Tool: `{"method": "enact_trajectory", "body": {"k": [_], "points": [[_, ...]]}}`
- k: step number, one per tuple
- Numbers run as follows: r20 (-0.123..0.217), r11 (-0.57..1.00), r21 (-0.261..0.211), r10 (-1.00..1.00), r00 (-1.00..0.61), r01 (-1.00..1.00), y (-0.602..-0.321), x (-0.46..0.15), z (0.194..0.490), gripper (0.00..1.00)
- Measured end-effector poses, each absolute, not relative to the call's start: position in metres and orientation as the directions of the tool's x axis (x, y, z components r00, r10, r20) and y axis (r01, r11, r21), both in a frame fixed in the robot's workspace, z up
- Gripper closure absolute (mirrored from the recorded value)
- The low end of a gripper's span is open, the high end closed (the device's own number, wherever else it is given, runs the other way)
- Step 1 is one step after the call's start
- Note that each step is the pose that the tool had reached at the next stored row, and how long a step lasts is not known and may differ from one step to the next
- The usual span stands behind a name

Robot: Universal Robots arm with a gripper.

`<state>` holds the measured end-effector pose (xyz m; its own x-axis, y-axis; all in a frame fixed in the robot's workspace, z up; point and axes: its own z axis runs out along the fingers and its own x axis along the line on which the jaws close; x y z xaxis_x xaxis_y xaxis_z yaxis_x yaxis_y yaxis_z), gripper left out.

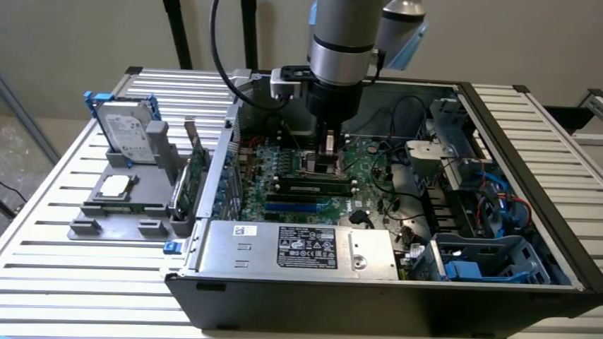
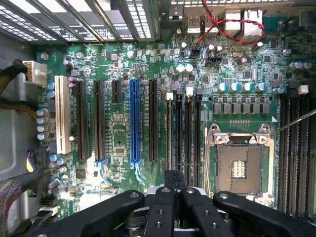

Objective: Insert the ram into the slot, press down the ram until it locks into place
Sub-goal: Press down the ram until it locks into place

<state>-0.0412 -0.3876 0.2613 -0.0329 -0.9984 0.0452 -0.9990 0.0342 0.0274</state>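
While the arm hangs over the open computer case point(image 1: 527, 282) in the upper middle of the exterior view, its gripper point(image 1: 330, 150) reaches down to the motherboard point(image 1: 282, 191) with its tip just above the square metal CPU socket point(image 1: 318, 164); in the wrist view the gripper point(image 2: 174, 190) shows its black fingers point(image 2: 165, 207) drawn close together around a thin dark edge at the lower middle of the frame, though I cannot tell whether they are gripping anything; a ram point(image 1: 311, 187) lies seated along one of the long black sockets at the centre of the exterior view, just below the gripper, a blue socket point(image 1: 294, 207) lying below it; in the wrist view the slot point(image 2: 178, 136) is one of the narrow black sockets standing in parallel mid-frame, between the long blue socket point(image 2: 134, 121) and the CPU socket point(image 2: 240, 165); on the table point(image 1: 56, 212) at the exterior view's left a grey fixture point(image 1: 118, 201) carries a hard drive point(image 1: 126, 134).
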Motion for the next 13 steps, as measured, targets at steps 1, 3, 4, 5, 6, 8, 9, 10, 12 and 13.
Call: {"method": "enact_trajectory", "body": {"k": [1, 3, 4, 5, 6, 8, 9, 10, 12, 13], "points": [[0.045, 0.034, 0.027, -0.998, -0.033, -0.999, -0.3876, -0.0412, 0.2635, 0.89], [0.045, 0.034, 0.027, -0.998, -0.033, -0.999, -0.3876, -0.0412, 0.2639, 0.89], [0.045, 0.034, 0.027, -0.998, -0.033, -0.999, -0.3876, -0.0412, 0.2639, 0.89], [0.045, 0.034, 0.027, -0.998, -0.033, -0.999, -0.3876, -0.0412, 0.2639, 0.89], [0.045, 0.034, 0.027, -0.998, -0.033, -0.999, -0.3876, -0.0412, 0.2640, 0.89], [0.045, 0.034, 0.027, -0.998, -0.033, -0.999, -0.3876, -0.0412, 0.2640, 0.89], [0.045, 0.034, 0.027, -0.998, -0.033, -0.999, -0.3876, -0.0412, 0.2639, 0.89], [0.045, 0.034, 0.027, -0.998, -0.033, -0.999, -0.3876, -0.0412, 0.2640, 0.89], [0.045, 0.034, 0.027, -0.998, -0.033, -0.999, -0.3876, -0.0412, 0.2640, 0.89], [0.045, 0.034, 0.027, -0.998, -0.033, -0.999, -0.3876, -0.0412, 0.2640, 0.89]]}}
